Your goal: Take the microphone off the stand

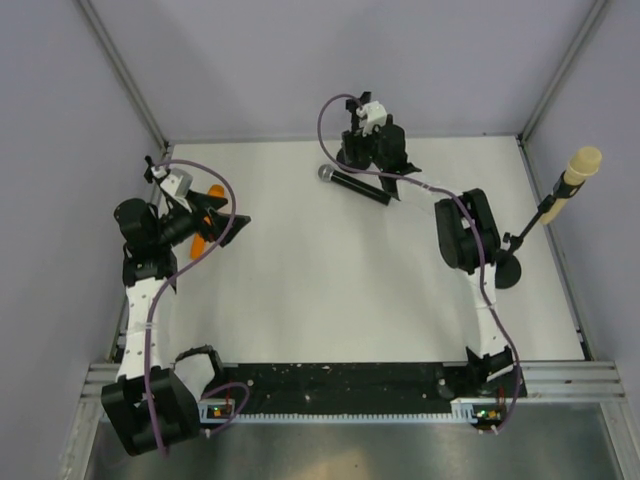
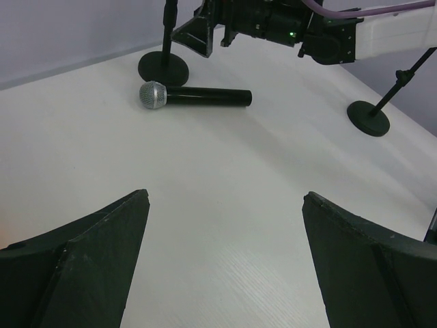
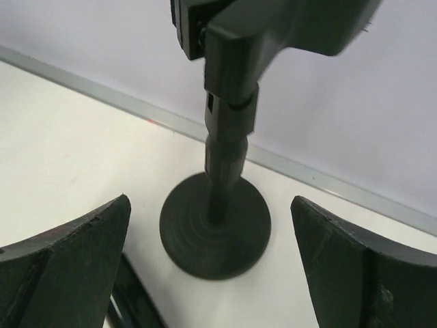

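A black microphone with a silver mesh head [image 1: 355, 185] lies flat on the white table at the back; it also shows in the left wrist view [image 2: 194, 96]. Just behind it stands a black stand with a round base [image 3: 215, 232] and an empty clip on top [image 3: 273, 27]. My right gripper [image 1: 372, 152] hovers open and empty over this stand, whose pole rises between its fingers [image 3: 208, 199]. The microphone's body shows at the lower left [image 3: 133, 301]. My left gripper [image 1: 228, 208] is open and empty at the left, well away from the microphone [image 2: 225, 194].
A second stand [image 1: 508, 270] at the right edge holds a beige microphone [image 1: 580, 165] on a tilted arm; its base shows in the left wrist view [image 2: 369, 117]. An orange object [image 1: 203, 240] lies under my left gripper. Grey walls close in the table.
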